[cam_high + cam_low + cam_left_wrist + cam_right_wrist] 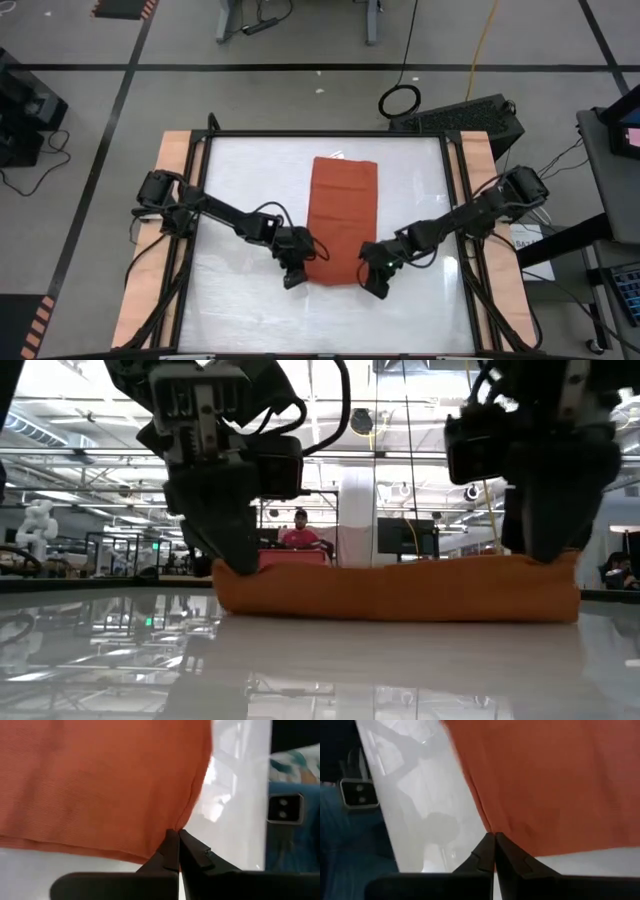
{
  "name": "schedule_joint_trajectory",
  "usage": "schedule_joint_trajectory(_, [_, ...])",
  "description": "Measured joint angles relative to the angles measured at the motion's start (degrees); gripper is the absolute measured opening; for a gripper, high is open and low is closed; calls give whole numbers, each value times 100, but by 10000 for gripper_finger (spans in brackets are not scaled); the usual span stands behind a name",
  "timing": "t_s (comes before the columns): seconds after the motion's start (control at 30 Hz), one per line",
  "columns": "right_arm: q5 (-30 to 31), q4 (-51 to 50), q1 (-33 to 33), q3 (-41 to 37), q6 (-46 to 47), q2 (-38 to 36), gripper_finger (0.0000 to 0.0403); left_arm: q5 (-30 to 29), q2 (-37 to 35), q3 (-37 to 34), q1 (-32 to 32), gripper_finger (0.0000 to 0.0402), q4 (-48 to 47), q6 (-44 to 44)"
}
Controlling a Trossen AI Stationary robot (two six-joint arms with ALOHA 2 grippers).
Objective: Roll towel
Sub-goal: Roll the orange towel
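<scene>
Fingers of both grippers — left point(293, 277), right point(376, 287) — pinch the towel point(344, 215) by its near corners. Each bite looks thin — a corner could slip free, skewing the roll on the worktop point(240, 200).

I see the rust-orange rectangular cloth towel point(343, 219) lying flat mid-table, long sides running from far edge toward near edge, its near corners pinched.

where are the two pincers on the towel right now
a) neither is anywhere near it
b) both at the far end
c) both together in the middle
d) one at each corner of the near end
d: in the high view the left pincer and the right pincer sit at the two near corners of the towel, and each wrist view shows shut fingers pinching a corner.
</scene>
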Motion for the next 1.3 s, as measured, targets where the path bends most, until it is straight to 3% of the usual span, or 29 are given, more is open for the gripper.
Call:
schedule_joint_trajectory(0.4, [-85, -609, -429, -27, -423, -6, 0, -485, 0, 8, 271, 0, -294, 0])
schedule_joint_trajectory(0.77, [-25, -13, -465, -571, -214, -11, 0, -760, -9, 26, 288, 0, -593, 296])
schedule_joint_trajectory(0.93, [322, -38, -452, -592, -225, -11, 5, -922, -9, 22, 286, 5, -636, 356])
schedule_joint_trajectory(1.07, [357, -123, -445, -609, -275, -11, 35, -1060, -11, 11, 277, 14, -816, 365])
schedule_joint_trajectory(1.3, [457, -117, -445, -595, -447, -17, 128, -1153, -22, 24, 273, 17, -1017, 466])
